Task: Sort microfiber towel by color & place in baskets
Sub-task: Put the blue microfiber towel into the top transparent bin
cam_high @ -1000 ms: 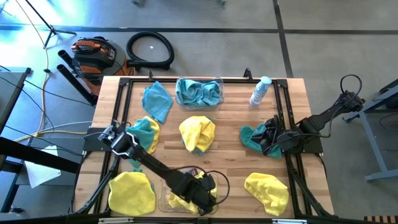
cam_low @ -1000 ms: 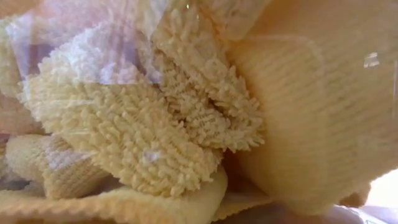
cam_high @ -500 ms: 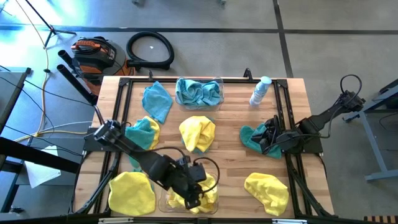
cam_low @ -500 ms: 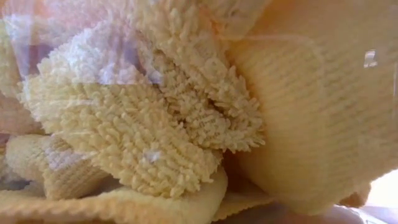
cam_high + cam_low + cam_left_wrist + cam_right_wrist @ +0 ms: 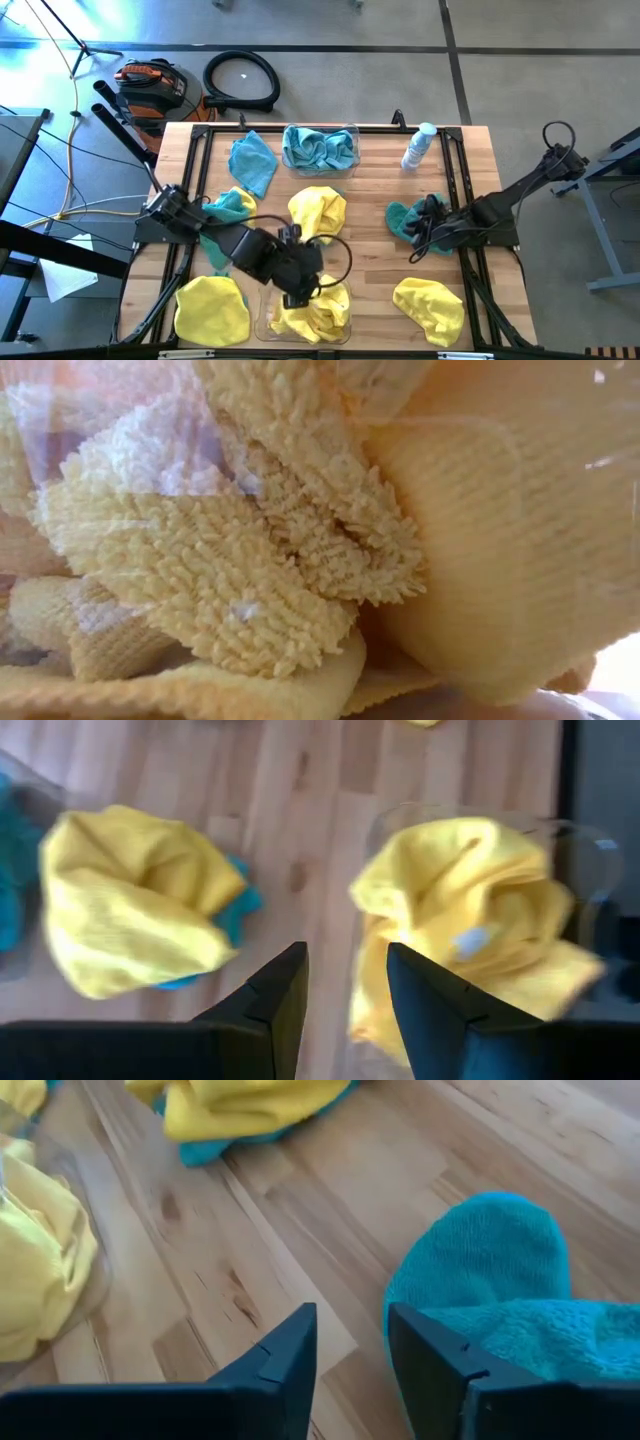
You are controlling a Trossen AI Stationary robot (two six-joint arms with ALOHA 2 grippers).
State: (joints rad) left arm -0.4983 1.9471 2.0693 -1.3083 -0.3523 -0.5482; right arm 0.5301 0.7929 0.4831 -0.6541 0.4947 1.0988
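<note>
The low view is filled edge to edge by yellow towel pile pressed against a clear basket wall [image 5: 560, 450], so nothing else can be made out there.

From above, two baskets show: one just beyond the left gripper [image 5: 297, 292], on the near edge of the desk [image 5: 365, 255], stuffed with yellow towels [image 5: 322, 315] whose number cannot be told; the other basket [image 5: 352, 132] at the far edge, holding bunched teal cloth [image 5: 318, 148].

Loose on the desk lie four yellow towels: one beside the left gripper [image 5: 212, 308], one behind it [image 5: 318, 212] with teal peeking from under it, one well off to its right [image 5: 430, 305], and one partly under the teal towel by the left arm. Loose teal towels number three: [image 5: 252, 160], [image 5: 232, 208] half hidden by the left arm, and [image 5: 405, 220] touching the right gripper [image 5: 428, 222].

The left gripper [image 5: 345, 985] is narrowly parted and holds nothing. The right gripper [image 5: 350, 1342] is likewise slightly parted and empty, with the teal towel [image 5: 500, 1295] lying against one finger.
</note>
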